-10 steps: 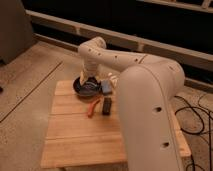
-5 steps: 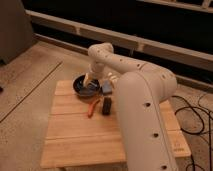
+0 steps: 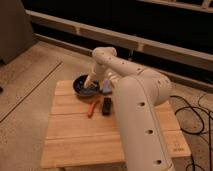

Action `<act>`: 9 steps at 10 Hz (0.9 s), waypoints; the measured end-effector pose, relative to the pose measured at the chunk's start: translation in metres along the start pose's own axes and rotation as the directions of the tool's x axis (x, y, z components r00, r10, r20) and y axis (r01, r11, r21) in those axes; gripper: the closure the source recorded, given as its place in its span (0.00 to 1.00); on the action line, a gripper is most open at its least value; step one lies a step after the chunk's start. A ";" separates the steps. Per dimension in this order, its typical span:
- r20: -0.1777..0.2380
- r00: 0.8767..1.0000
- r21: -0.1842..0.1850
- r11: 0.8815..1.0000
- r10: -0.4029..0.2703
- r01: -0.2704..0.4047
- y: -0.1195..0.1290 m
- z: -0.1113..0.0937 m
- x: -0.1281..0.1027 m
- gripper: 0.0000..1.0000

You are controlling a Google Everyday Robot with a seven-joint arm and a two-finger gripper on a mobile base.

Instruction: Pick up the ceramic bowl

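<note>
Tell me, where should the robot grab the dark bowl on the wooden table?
By its rim, coming from above. The ceramic bowl sits upright, wide and shallow, so pinching the thin edge seems best. The gripper hangs at the bowl's right side in the picture, so that edge looks easiest.

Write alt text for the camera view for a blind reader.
The robot's pincer is down at the dark ceramic bowl, near the far edge of the wooden table. An orange item and a black item lie nearer the camera.
</note>
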 end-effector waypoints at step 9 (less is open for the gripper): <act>-0.120 0.992 0.026 0.999 0.033 -0.030 -0.020 0.034 -0.003 0.43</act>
